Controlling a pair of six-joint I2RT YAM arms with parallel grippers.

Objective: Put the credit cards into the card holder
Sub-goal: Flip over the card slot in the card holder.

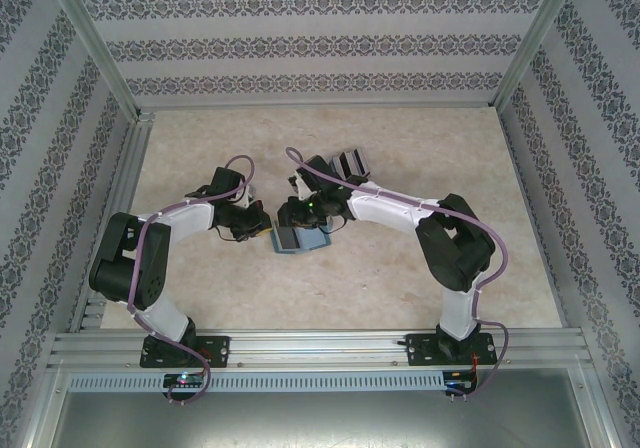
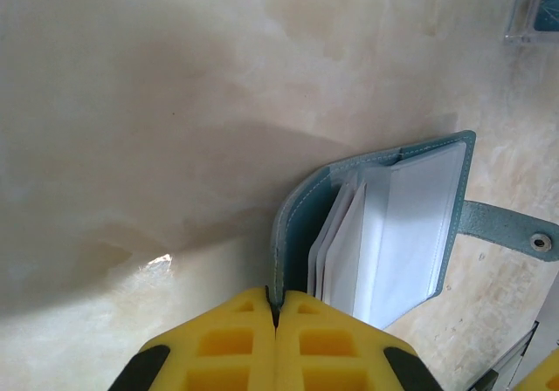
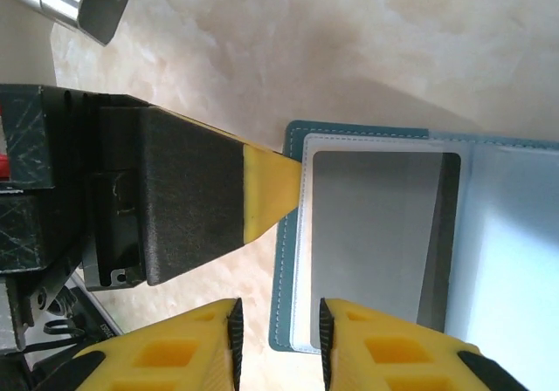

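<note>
Table (image 1: pixel 200 298): beige, marbled. We take the card holder (image 1: pixel 312 241) as landmark. It lies open near table centre, and its long axis runs roughly left to right in the top view. The left arm (image 1: pixel 150 253) reaches in from the holder's left. The right arm (image 1: pixel 400 208) reaches in from its right and far side. Left gripper (image 2: pixel 274 314): yellow fingers pressed together on the edge of the holder's teal cover, so closed and gripping the holder. The cover looks bent up off the clear sleeves (image 2: pixel 393 234). Right gripper (image 3: pixel 278 325): fingers apart, nothing between them, hovering over the same edge of the holder, just beside the left fingertip. The credit cards (image 1: pixel 350 161), as we read the silver-edged pieces, sit beyond the holder's far side, near it but not touching, close under the right forearm. Judgement: the right arm is nearer and free, so the next fetch runs from the holder toward its far side. A grey panel (image 3: pixel 376 243) fills the front sleeve; we cannot tell whether it is a seated card or a bare window. Card count and colours are unreadable, since the wrist views crop the cards at frame corners. The snap stud (image 2: pixel 541 242) sits on a strap on the holder's side away from the left gripper.
</note>
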